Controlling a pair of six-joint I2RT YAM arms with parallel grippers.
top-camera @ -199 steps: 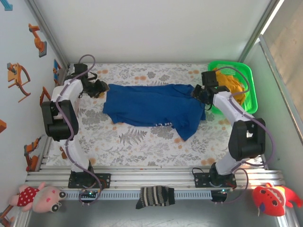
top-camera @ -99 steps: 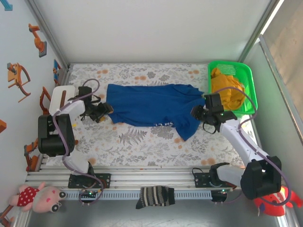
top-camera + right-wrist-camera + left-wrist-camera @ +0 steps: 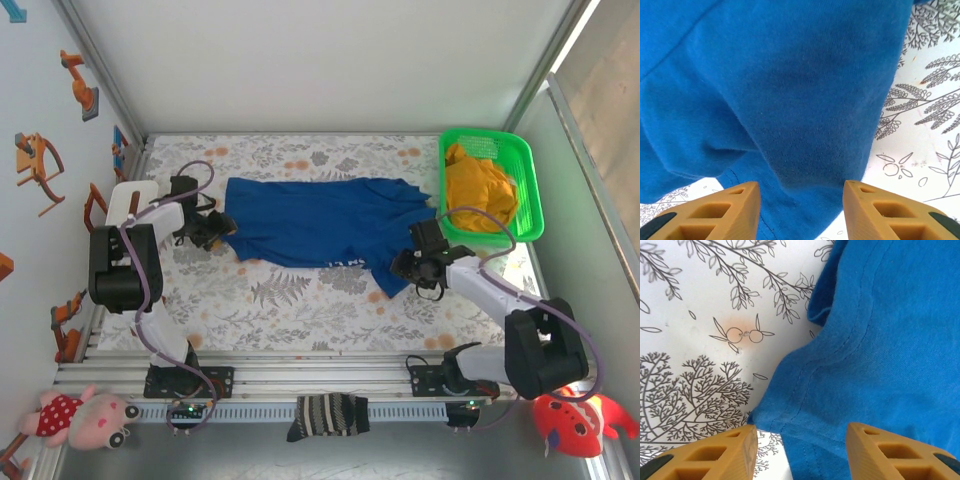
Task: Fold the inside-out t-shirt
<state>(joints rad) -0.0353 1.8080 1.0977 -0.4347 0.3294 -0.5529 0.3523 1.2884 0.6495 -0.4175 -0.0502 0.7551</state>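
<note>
**A:** Shirt first, quick.

**B:** The inside-out t-shirt (image 3: 320, 232) is royal blue, spread sideways over the far half of the bench (image 3: 300, 300). It's mostly flat but rumpled. One flap droops toward the near side on the right, with small white lettering (image 3: 345, 260) along the near edge. The left wrist view shows a double-stitched hem and a curled corner (image 3: 790, 410).

**A:** Jaws?

**B:** The left gripper (image 3: 220, 227) sits at the shirt's left edge, jaws apart, and the hem corner lies between the two orange fingers (image 3: 715, 452). The right gripper (image 3: 402, 266) is over the drooping flap, jaws also spread, with blue cloth (image 3: 790, 100) across the gap. Neither is clamped on anything (can't tell whether the fingertips touch the cloth).

**A:** Surface, room?

**B:** The bench has a white cover printed with grey ferns and orange blossoms. The back wall is plain white, and the left wall has cartoon stickers (image 3: 40, 160). A bright window strip is at upper right.

**A:** Other stuff?

**B:** There's a green basket (image 3: 533, 180) at the far right corner, just beside the shirt's right end, holding a mustard-yellow garment (image 3: 480, 190). A dark striped sock (image 3: 328, 415) lies in front of the aluminium rail (image 3: 320, 372), between the arm bases. A pink plush doll (image 3: 85, 418) is at bottom left and a red plush (image 3: 575, 420) at bottom right, both off the bench. The right forearm crosses between basket and flap.
</note>
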